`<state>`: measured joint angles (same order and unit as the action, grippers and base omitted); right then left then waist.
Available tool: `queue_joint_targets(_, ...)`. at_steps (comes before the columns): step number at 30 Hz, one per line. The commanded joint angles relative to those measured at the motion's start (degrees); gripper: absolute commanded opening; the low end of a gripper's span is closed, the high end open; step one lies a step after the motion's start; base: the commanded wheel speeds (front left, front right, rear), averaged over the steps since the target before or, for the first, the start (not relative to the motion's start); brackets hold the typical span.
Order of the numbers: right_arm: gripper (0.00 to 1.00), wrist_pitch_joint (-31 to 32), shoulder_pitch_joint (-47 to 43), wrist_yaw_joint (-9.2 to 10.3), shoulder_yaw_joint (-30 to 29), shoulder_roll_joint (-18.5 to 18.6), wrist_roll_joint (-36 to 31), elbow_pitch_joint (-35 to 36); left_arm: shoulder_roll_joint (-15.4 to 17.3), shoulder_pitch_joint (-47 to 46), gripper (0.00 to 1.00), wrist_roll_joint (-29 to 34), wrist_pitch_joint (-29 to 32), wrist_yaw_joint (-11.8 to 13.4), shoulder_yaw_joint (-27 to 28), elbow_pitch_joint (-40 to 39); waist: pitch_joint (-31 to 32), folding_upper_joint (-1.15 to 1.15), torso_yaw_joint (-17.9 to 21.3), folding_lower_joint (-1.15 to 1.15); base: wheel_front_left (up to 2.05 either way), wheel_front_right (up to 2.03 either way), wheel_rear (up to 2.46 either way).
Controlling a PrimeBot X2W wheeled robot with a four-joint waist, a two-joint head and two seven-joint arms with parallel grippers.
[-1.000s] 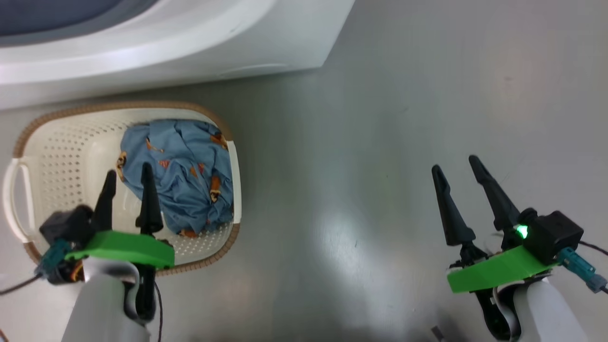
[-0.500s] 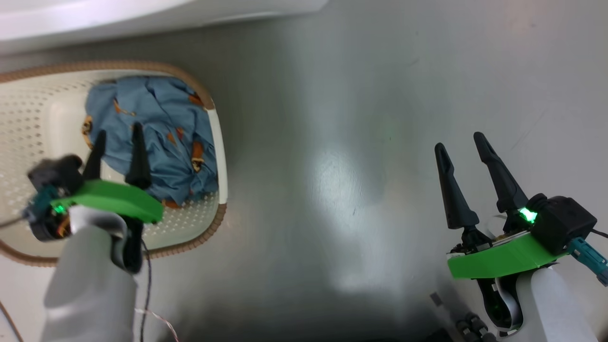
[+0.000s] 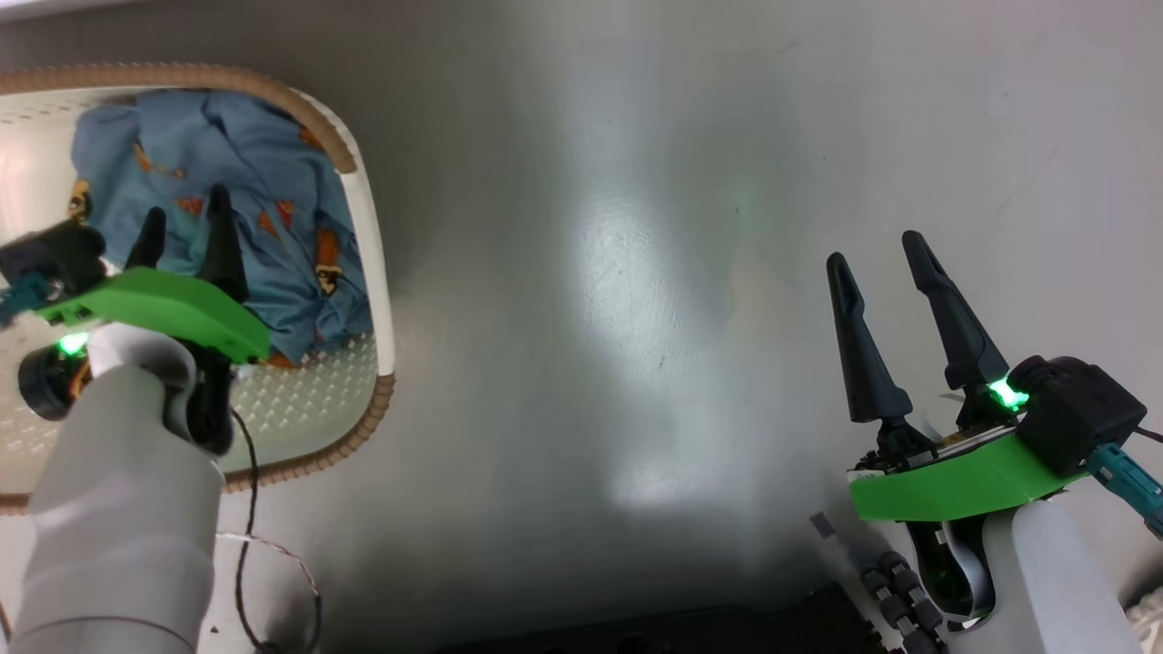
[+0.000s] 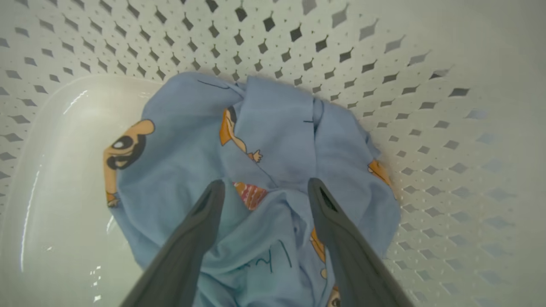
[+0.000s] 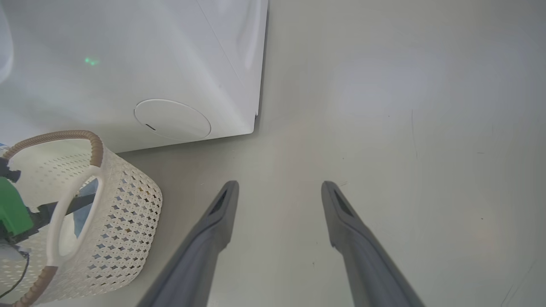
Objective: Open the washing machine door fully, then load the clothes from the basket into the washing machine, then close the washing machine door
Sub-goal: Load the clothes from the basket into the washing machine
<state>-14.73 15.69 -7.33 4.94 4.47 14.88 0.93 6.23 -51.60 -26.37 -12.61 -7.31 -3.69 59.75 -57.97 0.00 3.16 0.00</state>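
The clothes (image 3: 245,191), a crumpled light blue fabric with orange cartoon figures, lie in the right half of the cream basket (image 3: 382,272) at the head view's left. My left gripper (image 3: 182,218) hangs open inside the basket, its fingertips just over the fabric; in the left wrist view the clothes (image 4: 264,145) lie between and beyond the open left gripper (image 4: 264,187). My right gripper (image 3: 877,250) stands open above bare floor at the right. The right wrist view shows the right gripper (image 5: 279,187), the basket (image 5: 128,204) and the washing machine (image 5: 128,64) with its round white cap (image 5: 172,119). The washing machine door is out of view.
Grey glossy floor (image 3: 636,272) stretches between the basket and my right arm. A thin cable (image 3: 245,545) trails from my left forearm. A dark part of my base (image 3: 690,627) shows at the bottom edge.
The head camera has tilted down, so the washing machine slid out of the top. My left gripper has sunk deeper into the basket, closer to the clothes. The right gripper moved down as well.
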Motion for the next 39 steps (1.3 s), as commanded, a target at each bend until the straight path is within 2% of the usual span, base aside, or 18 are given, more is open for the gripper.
queue_joint_targets(1,1.00,-0.27,-1.52,-0.16,1.54,-0.49,1.28,1.12,2.69,1.01,1.00,-1.56,0.91,-0.17,0.56,0.95,-0.74,0.00,0.59,0.00,0.00,0.00,0.00)
queue_joint_targets(10,1.00,-0.27,-1.48,-0.16,1.96,-0.70,1.60,1.05,4.31,-3.52,1.00,-7.54,7.96,-0.17,-1.80,4.28,-2.03,0.00,1.63,0.00,0.00,0.00,0.00)
queue_joint_targets(13,1.00,-0.27,-1.46,-0.16,2.12,-0.80,1.78,0.97,5.41,-5.83,1.00,-7.92,10.78,-0.17,-2.71,6.76,-2.59,0.00,2.04,0.00,0.00,0.00,0.00)
queue_joint_targets(20,1.00,-0.27,-1.46,-0.16,2.26,-0.96,2.09,0.61,4.94,-8.41,1.00,-8.66,13.79,0.36,-2.89,10.73,-2.76,0.00,2.31,0.00,0.00,0.00,0.00)
queue_joint_targets(21,1.00,-0.27,-1.39,-0.16,2.28,-0.98,2.07,0.56,4.74,-8.48,0.79,-8.63,14.04,0.39,-3.08,11.04,-2.72,0.00,2.30,0.00,0.00,0.00,0.00)
queue_joint_targets(22,1.00,-0.27,-1.39,-0.16,2.28,-0.98,2.07,0.56,4.74,-8.48,0.79,-8.63,14.04,0.39,-3.08,11.04,-2.72,0.00,2.30,0.00,0.00,0.00,0.00)
queue_joint_targets(23,1.00,-0.27,-1.29,-0.16,2.28,-0.99,2.08,0.52,4.46,-8.43,0.35,-8.70,14.70,0.35,-3.26,11.38,-2.66,0.00,2.27,0.00,0.00,0.00,0.00)
queue_joint_targets(24,1.00,-0.27,-1.14,-0.16,2.25,-1.00,2.07,0.54,4.30,-8.41,0.00,-8.87,14.96,0.32,-3.29,11.59,-2.59,0.00,2.21,0.00,0.00,0.00,0.00)
queue_joint_targets(30,1.00,-0.27,-0.56,-0.16,1.82,-0.88,1.91,0.61,3.91,-7.60,0.00,-8.96,13.09,0.07,-4.15,11.99,-1.53,0.00,1.78,0.00,0.00,0.00,0.00)
queue_joint_targets(39,1.00,-0.27,0.54,-0.16,1.54,-0.48,1.94,0.60,3.85,-3.40,0.00,-9.03,5.08,-0.15,-6.33,9.98,2.88,0.00,0.95,0.00,0.00,0.00,0.00)
